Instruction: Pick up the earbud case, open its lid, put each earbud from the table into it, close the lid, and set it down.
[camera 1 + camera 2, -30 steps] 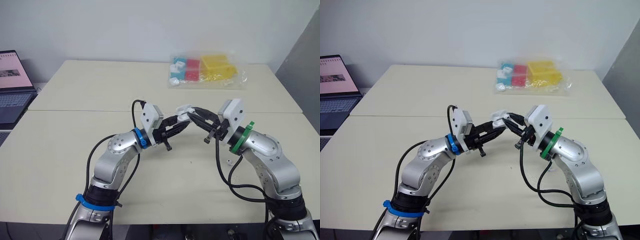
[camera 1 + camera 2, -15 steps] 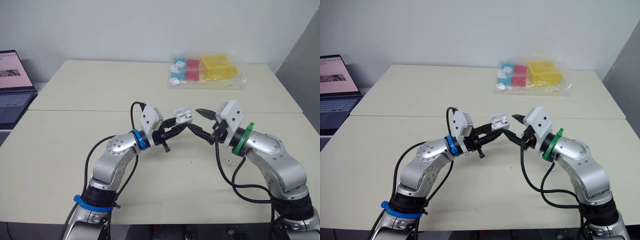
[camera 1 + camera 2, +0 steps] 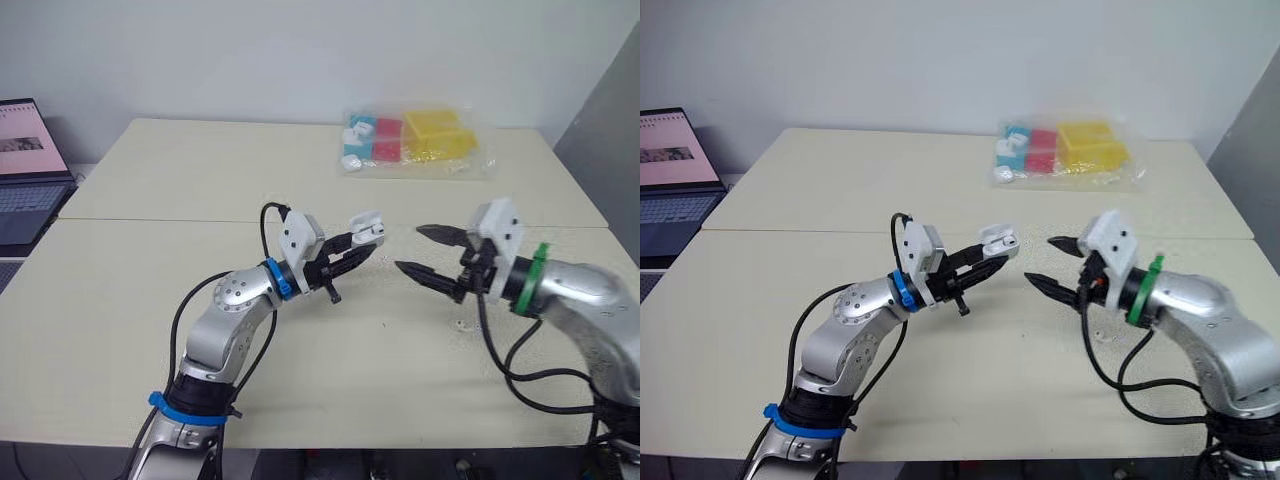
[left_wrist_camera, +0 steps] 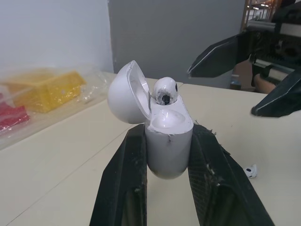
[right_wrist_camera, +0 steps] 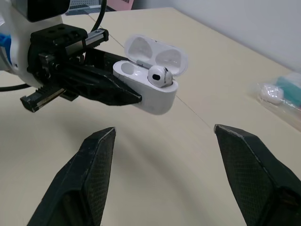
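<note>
Holding the earbud case (image 3: 367,229) above the counter (image 3: 150,280), lid (image 4: 126,94) open and one earbud (image 4: 165,90) seated, left gripper (image 3: 360,247) pinches its base so the spread, empty right gripper (image 3: 408,248) can fetch the loose earbud (image 3: 460,323) nearby.

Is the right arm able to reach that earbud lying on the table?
Probably yes: the right end effector is open and empty, and the earbud lies close by on bare table.
</note>
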Robot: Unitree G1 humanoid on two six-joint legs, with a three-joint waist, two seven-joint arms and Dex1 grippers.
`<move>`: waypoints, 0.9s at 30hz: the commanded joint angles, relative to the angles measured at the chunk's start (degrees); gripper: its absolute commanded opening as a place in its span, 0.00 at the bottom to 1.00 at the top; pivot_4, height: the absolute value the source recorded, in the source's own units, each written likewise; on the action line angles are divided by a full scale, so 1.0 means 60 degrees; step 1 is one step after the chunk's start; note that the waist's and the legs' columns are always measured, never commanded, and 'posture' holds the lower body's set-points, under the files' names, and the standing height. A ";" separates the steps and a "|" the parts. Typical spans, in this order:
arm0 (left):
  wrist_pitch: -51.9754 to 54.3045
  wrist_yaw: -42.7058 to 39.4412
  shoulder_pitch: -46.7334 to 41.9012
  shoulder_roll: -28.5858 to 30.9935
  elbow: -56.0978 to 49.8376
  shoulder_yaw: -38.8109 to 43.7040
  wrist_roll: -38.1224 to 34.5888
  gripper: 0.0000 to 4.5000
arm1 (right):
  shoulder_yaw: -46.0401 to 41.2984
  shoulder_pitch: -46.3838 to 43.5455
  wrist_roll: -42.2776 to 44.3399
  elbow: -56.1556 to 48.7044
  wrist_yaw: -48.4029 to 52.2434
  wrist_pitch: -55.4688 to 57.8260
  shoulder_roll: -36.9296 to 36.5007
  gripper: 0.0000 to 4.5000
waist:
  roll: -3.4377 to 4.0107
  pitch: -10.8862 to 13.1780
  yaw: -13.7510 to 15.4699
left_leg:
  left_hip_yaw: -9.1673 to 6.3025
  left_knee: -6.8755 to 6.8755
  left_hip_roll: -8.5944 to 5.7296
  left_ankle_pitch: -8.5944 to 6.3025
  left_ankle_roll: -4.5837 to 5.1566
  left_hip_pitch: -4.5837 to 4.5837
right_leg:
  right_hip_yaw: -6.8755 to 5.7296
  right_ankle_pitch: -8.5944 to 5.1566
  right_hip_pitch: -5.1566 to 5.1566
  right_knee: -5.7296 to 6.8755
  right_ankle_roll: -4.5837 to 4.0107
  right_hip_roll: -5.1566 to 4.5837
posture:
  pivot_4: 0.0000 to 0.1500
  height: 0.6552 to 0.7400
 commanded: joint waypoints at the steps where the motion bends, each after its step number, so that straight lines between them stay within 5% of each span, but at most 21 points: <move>1: -0.0313 -0.0130 0.0020 0.0037 -0.0246 -0.0009 0.0016 0.18 | -0.0561 0.0169 0.0325 0.0087 0.0868 0.0350 -0.1177 0.77 | 0.0000 0.0001 -0.0001 | -0.0001 -0.0001 0.0001 0.0000 0.0000 0.0000 | -0.0002 0.0000 0.0000 0.0000 0.0000 0.0001 | 1.00 0.95; 5: -0.0554 -0.0289 0.0061 0.0107 -0.0174 -0.0168 0.0180 0.18 | 0.0795 0.0377 -0.0958 0.0812 0.1258 0.0511 -0.3010 0.77 | 0.0000 0.0001 0.0000 | 0.0003 -0.0002 -0.0001 0.0000 0.0000 0.0000 | -0.0001 0.0000 0.0001 -0.0007 -0.0001 0.0000 | 1.00 0.95; 10: -0.0805 -0.0460 0.0188 0.0160 -0.0241 -0.0367 0.0356 0.18 | 0.2351 0.0085 -0.1832 0.1645 0.1868 0.0482 -0.3857 0.77 | 0.0000 0.0003 -0.0015 | 0.0007 -0.0004 0.0000 0.0000 0.0000 0.0003 | 0.0006 -0.0001 -0.0002 -0.0007 0.0000 0.0000 | 1.00 0.95; 27: -0.0904 -0.0438 0.0467 0.0179 -0.0463 -0.0511 0.0513 0.18 | 0.4173 -0.0821 -0.3427 0.3364 0.2933 -0.0354 -0.3134 0.77 | 0.0000 0.0004 -0.0005 | 0.0007 -0.0002 0.0001 0.0000 0.0000 -0.0005 | 0.0005 -0.0001 -0.0009 -0.0013 0.0000 0.0000 | 1.00 0.95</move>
